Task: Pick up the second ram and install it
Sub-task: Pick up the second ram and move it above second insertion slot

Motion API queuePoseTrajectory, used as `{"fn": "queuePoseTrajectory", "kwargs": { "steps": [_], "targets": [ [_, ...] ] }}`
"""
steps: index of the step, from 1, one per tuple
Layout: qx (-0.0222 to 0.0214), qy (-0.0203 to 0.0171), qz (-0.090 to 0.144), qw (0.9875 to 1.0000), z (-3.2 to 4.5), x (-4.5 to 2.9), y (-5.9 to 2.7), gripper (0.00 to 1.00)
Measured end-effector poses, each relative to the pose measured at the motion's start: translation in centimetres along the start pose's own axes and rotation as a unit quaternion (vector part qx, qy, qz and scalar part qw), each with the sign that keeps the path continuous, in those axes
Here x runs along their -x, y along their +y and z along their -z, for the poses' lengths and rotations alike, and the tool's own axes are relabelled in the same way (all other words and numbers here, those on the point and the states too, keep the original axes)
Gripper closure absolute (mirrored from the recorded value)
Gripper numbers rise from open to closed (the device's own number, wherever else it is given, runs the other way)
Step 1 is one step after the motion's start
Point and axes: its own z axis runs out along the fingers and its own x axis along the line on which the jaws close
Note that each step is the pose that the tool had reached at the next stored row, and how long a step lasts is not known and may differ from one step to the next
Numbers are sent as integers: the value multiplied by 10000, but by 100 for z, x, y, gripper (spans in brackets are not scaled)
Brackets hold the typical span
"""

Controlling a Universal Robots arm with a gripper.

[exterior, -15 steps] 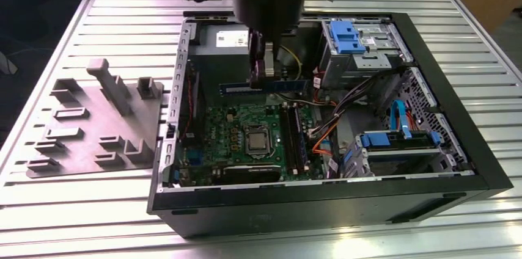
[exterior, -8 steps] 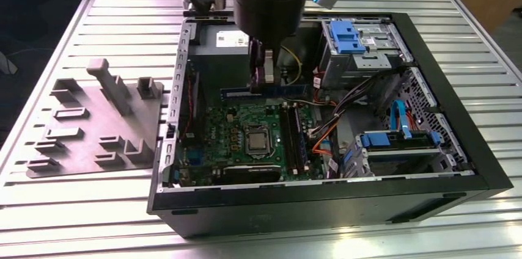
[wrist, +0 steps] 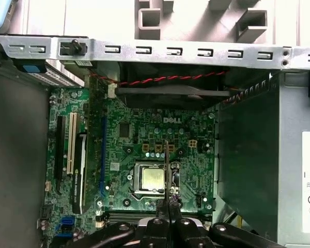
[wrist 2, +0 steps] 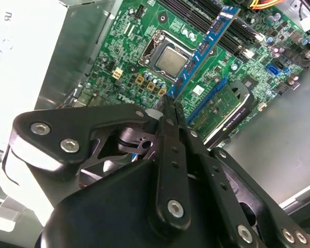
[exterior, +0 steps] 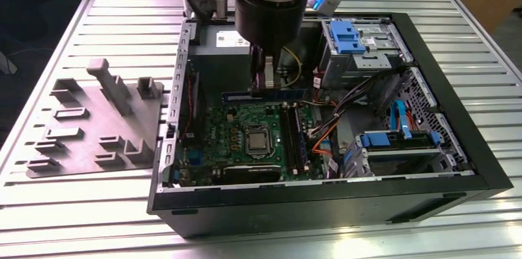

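Above the table's (exterior: 98,21) open case (exterior: 326,201), the claw (wrist 2: 168,102) clamped the ram (wrist 2: 202,47); it likely needed squaring to the slots (exterior: 291,135) at the CPU's (exterior: 257,140) three o'clock in the exterior view.

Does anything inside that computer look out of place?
Only the second ram: it hangs above the motherboard, pinched in the gripper, turned crosswise to the black slots. Nothing looks damaged.

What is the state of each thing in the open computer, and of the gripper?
Ram stick, held above the motherboard, not yet installed.
Gripper, shut on the ram stick.
Computer case, side open.
Processor, uncovered.
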Motion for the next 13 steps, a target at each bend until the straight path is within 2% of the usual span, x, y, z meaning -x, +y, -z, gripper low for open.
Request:
{"fn": "queuePoseTrajectory", "kwargs": {
  "steps": [10,13],
  "targets": [
    [0,-1,-8,10000,-119,-25,-6,88],
    [0,-1,-8,10000,-131,-25,-8,88]
  ]
}}
